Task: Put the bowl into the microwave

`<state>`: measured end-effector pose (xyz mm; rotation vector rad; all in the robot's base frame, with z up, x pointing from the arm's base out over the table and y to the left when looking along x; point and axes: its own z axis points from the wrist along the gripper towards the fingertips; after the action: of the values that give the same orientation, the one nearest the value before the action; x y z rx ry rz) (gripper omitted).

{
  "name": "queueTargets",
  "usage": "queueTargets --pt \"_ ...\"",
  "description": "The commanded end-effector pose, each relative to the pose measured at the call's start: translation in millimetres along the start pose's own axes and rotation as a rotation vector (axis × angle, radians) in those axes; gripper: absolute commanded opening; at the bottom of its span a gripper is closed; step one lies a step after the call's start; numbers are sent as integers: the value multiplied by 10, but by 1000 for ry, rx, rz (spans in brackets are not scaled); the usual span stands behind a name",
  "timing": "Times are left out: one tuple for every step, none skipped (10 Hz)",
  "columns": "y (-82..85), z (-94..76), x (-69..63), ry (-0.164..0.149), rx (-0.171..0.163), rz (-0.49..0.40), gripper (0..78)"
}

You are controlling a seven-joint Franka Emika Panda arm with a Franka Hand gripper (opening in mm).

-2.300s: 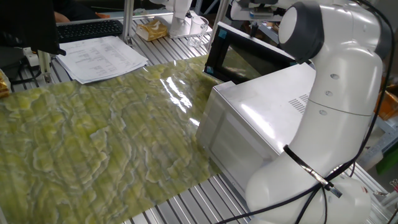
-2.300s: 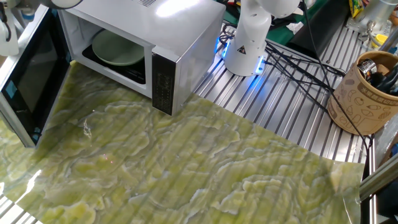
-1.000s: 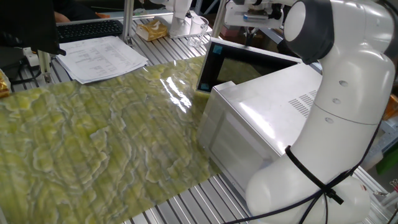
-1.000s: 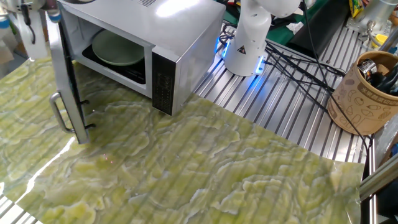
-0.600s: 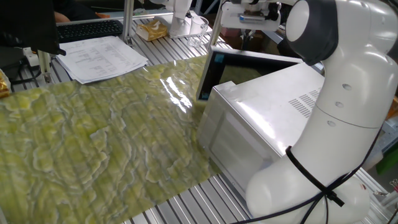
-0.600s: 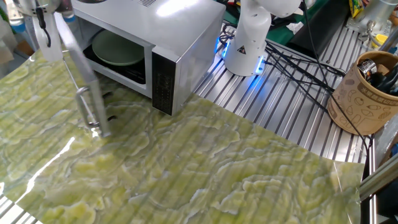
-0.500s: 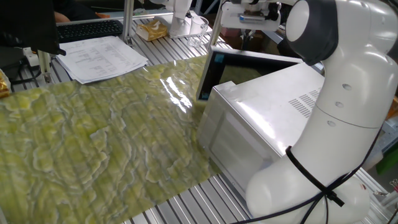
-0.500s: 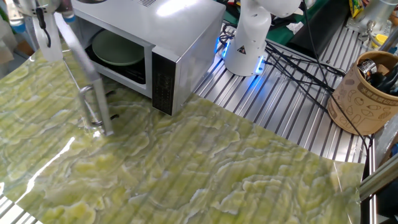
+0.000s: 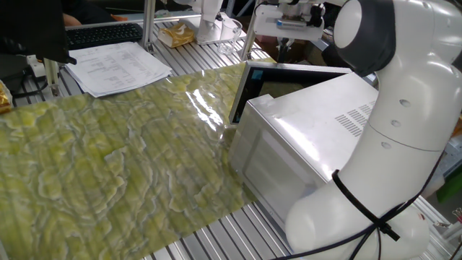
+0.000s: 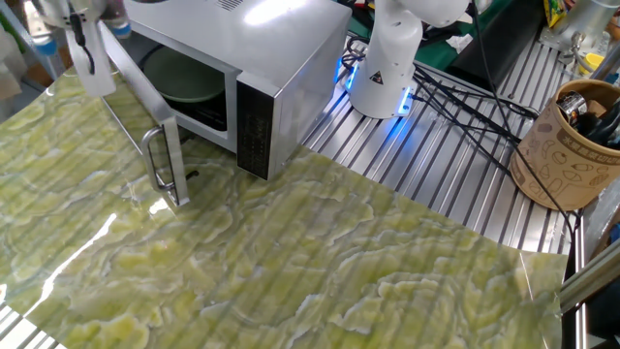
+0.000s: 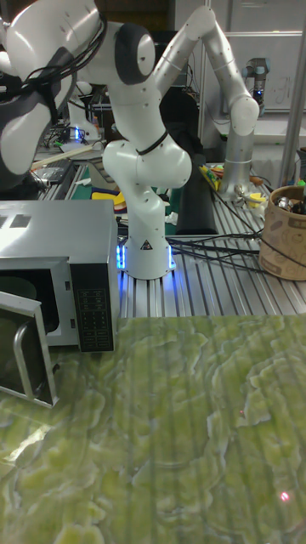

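A green marbled mat (image 10: 320,281) covers the table; papers (image 9: 119,65) and a keyboard (image 9: 105,32) lie far left; a patterned paper cup (image 10: 567,145) stands right.

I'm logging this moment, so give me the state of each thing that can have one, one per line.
microwave: upright on the table, cavity partly exposed.
microwave door: partly open, swung most of the way toward shut.
bowl: inside the microwave, lying flat.
hand: at the door's outer face; shut.
paper cup: upright, holding dark items.
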<state>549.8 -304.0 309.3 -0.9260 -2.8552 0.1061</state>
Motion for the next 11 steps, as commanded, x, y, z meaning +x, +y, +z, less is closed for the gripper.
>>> queueTargets --pt "9 -9 -32 103 -42 11 12" --pt "9 -9 -32 137 -32 8 12" --pt "9 -9 -32 162 -25 3 12" --pt "9 -9 -32 179 -30 -2 12" --pt "9 -9 -32 169 -18 -4 12" --pt "9 -9 -32 138 -23 -3 12" --pt "9 -9 -32 87 -9 -21 12" --pt "9 -9 -32 77 -3 -21 12" --pt "10 -11 -29 74 -6 -19 12" --pt "20 -32 17 78 -5 -10 12" --pt "24 -41 40 80 -5 -8 12"
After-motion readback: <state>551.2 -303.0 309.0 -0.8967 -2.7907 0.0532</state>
